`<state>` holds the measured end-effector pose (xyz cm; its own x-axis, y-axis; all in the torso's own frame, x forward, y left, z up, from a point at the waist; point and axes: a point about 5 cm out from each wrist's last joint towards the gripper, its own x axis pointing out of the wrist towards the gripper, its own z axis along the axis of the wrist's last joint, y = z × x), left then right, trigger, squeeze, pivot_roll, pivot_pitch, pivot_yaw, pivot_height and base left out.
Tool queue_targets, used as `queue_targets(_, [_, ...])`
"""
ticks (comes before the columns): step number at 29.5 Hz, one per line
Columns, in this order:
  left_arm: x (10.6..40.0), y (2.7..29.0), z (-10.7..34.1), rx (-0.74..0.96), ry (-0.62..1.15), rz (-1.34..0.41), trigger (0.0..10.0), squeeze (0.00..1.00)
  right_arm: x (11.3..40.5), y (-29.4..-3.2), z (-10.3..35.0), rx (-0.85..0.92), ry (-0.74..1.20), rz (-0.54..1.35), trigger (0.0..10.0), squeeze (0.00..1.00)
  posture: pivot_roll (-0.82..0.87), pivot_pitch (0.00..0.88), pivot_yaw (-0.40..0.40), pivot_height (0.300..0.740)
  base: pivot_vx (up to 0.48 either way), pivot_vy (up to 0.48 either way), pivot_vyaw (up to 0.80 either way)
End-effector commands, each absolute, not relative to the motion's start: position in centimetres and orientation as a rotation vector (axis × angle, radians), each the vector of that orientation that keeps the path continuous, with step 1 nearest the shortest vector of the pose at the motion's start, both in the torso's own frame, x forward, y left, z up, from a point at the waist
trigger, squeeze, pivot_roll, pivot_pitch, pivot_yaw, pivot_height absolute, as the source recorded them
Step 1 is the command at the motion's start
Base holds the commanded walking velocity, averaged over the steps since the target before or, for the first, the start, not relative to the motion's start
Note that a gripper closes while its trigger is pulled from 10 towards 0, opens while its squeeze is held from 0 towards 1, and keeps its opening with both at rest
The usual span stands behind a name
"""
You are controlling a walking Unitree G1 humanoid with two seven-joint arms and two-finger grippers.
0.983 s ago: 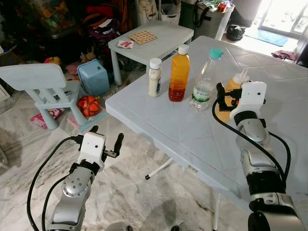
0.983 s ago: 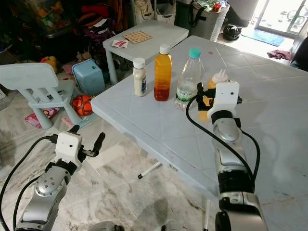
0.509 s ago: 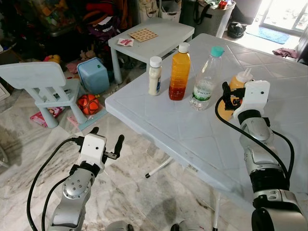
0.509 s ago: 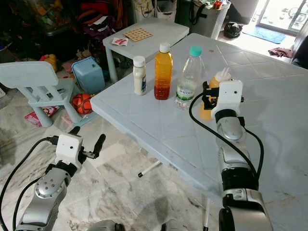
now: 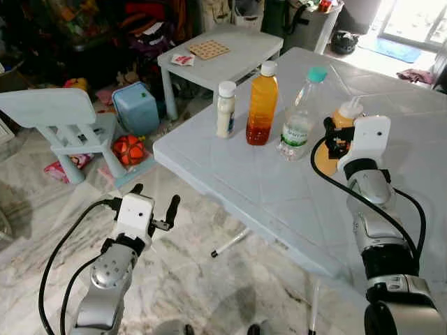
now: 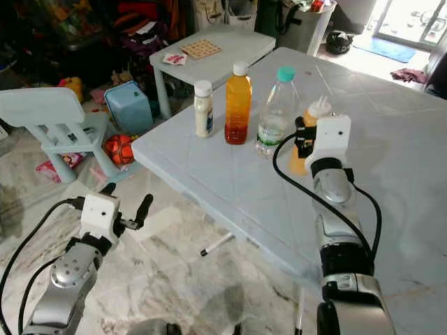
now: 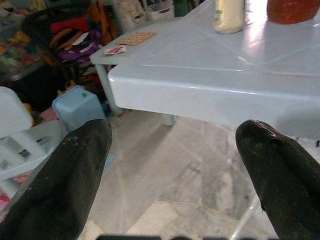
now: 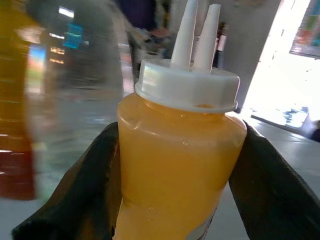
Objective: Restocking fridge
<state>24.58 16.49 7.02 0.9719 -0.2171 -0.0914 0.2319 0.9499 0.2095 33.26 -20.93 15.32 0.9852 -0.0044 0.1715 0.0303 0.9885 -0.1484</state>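
Two black fingers of the right gripper (image 8: 175,165) hug the upright yellow twin-nozzle squeeze bottle (image 8: 177,150) on the pale table (image 5: 279,202); left gripper (image 5: 154,199) hangs spread wide, far off.

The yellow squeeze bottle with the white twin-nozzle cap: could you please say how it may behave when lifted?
The yellow squeeze bottle looks nearly full, so probably heavy for its size. Its soft-looking plastic wall may dent between the right hand's black fingers, which flank it. Being tall and narrow, it might tip if nudged on the pale blue table.
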Motion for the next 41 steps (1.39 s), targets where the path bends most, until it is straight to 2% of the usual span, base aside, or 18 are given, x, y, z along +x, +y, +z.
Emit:
queue_targets(1, [24.8, 16.4, 6.9, 0.237, 0.08, -0.229, 10.0, 0.0, 33.0, -20.2, 16.0, -0.136, -0.197, 0.018, 10.0, 0.0, 0.04, 0.004, 0.001, 0.74, 0.0, 0.0, 0.0])
queue_targets(7, [25.7, 16.0, 7.0, 0.226, 0.068, -0.212, 10.0, 0.0, 31.9, -18.7, 15.7, -0.121, -0.204, 0.07, 10.0, 0.0, 0.04, 0.0, -0.014, 0.74, 0.0, 0.0, 0.0])
queue_targets(10, [26.1, 15.6, 7.3, 0.225, 0.055, -0.215, 10.0, 0.0, 31.3, -18.8, 15.5, -0.089, -0.2, 0.042, 10.0, 0.0, 0.04, 0.0, -0.007, 0.74, 0.0, 0.0, 0.0])
queue_targets(11, [26.1, 15.5, 7.3, 0.226, 0.051, -0.217, 10.0, 0.0, 31.1, -19.0, 15.3, -0.072, -0.192, 0.027, 7.5, 0.0, 0.04, 0.0, -0.005, 0.74, 0.0, 0.0, 0.0])
queue_targets(12, [26.2, 15.3, 7.4, 0.229, 0.047, -0.22, 10.0, 0.0, 30.8, -19.0, 15.1, -0.061, -0.183, 0.021, 1.6, 0.0, 0.04, 0.0, -0.001, 0.74, 0.0, 0.0, 0.0])
queue_targets(13, [26.2, 15.3, 7.4, 0.229, 0.047, -0.22, 10.0, 0.0, 30.8, -19.0, 15.1, -0.061, -0.183, 0.021, 1.6, 0.0, 0.04, 0.0, -0.001, 0.74, 0.0, 0.0, 0.0])
queue_targets(14, [26.3, 15.1, 7.6, 0.236, 0.042, -0.231, 10.0, 0.0, 30.5, -18.9, 15.0, -0.07, -0.178, 0.031, 5.0, 0.0, 0.04, 0.001, 0.003, 0.74, 0.0, 0.0, 0.0])
queue_targets(15, [26.4, 14.9, 7.8, 0.241, 0.037, -0.241, 10.0, 0.0, 30.4, -18.7, 14.9, -0.075, -0.171, 0.036, 10.0, 0.0, 0.04, 0.014, 0.001, 0.74, 0.0, 0.0, 0.0])
queue_targets(23, [25.7, 14.7, 7.6, 0.241, 0.039, -0.246, 10.0, 0.0, 30.0, -17.9, 15.2, -0.072, -0.16, 0.061, 10.0, 0.0, 0.01, 0.062, -0.006, 0.74, 0.0, 0.0, 0.0])
queue_targets(24, [25.5, 14.6, 7.3, 0.238, 0.045, -0.245, 10.0, 0.0, 29.9, -17.7, 15.3, -0.066, -0.167, 0.073, 3.2, 0.0, 0.0, 0.066, -0.005, 0.74, 0.0, 0.0, 0.0])
queue_targets(26, [25.4, 14.5, 7.2, 0.236, 0.049, -0.244, 10.0, 0.0, 29.9, -17.6, 15.4, -0.061, -0.171, 0.082, 3.2, 0.0, 0.0, 0.067, -0.004, 0.74, 0.0, 0.0, 0.0])
queue_targets(27, [25.3, 14.5, 7.1, 0.233, 0.052, -0.244, 10.0, 0.0, 29.8, -17.4, 15.6, -0.07, -0.174, 0.094, 0.0, 0.0, 0.0, 0.067, -0.005, 0.74, 0.0, 0.0, 0.0])
queue_targets(28, [25.2, 14.3, 7.1, 0.23, 0.055, -0.246, 10.0, 0.0, 29.9, -17.2, 15.6, -0.077, -0.169, 0.097, 8.8, 0.0, 0.01, 0.068, -0.004, 0.74, 0.0, 0.0, 0.0])
queue_targets(29, [25.1, 14.1, 7.0, 0.228, 0.057, -0.251, 10.0, 0.0, 29.9, -17.1, 15.6, -0.076, -0.167, 0.101, 10.0, 0.0, 0.01, 0.061, -0.008, 0.74, 0.0, 0.0, 0.0])
queue_targets(34, [25.1, 14.3, 7.0, 0.228, 0.059, -0.248, 10.0, 0.0, 29.8, -16.3, 15.6, -0.038, -0.162, 0.138, 10.0, 0.0, 0.02, 0.042, -0.01, 0.74, 0.0, 0.0, 0.0])
queue_targets(41, [25.4, 16.3, 6.7, 0.22, 0.076, -0.153, 10.0, 0.0, 28.9, -14.7, 15.1, -0.021, -0.152, 0.22, 10.0, 0.0, 0.03, 0.008, -0.002, 0.74, 0.0, 0.0, 0.0])
